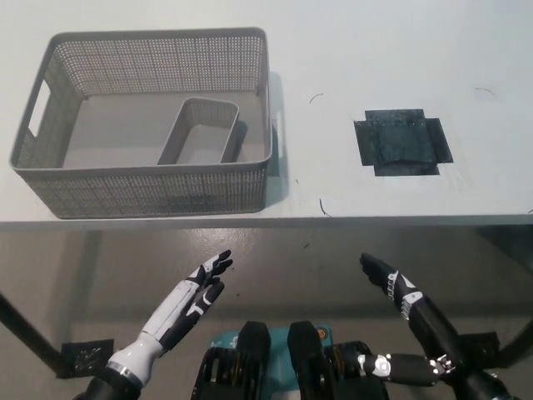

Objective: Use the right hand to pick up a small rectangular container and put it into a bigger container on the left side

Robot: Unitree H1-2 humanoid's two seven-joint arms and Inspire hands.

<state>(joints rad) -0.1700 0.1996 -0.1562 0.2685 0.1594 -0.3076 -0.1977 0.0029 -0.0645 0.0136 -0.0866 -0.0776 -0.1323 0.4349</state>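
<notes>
We see a white table [400, 50] from above, and on its left part stands a grey basket [150, 187] with mesh walls and a handle slot at each short end. Inside the basket lies the small box [198, 132], also grey and rectangular. It rests on the basket floor in the right half, with its long side turned a little off the basket's walls. Its far end is near the back of the floor and its right side is just beside the right wall of the basket; we cannot tell if they touch.

On the right part of the table there is a dark patch [402, 146], like a cross of black tape, and it is well apart from the basket. Some thin dark marks lie on the table between the basket and the patch.

Both hands are below the table edge, in front of it, and none of them touches anything. The right hand [390, 282] is black, it is at the lower right, its fingers stretched out and apart, holding nothing. The left hand [202, 288] is white, it rests at the lower left, also with the fingers spread and empty, pointing up towards the table edge.
</notes>
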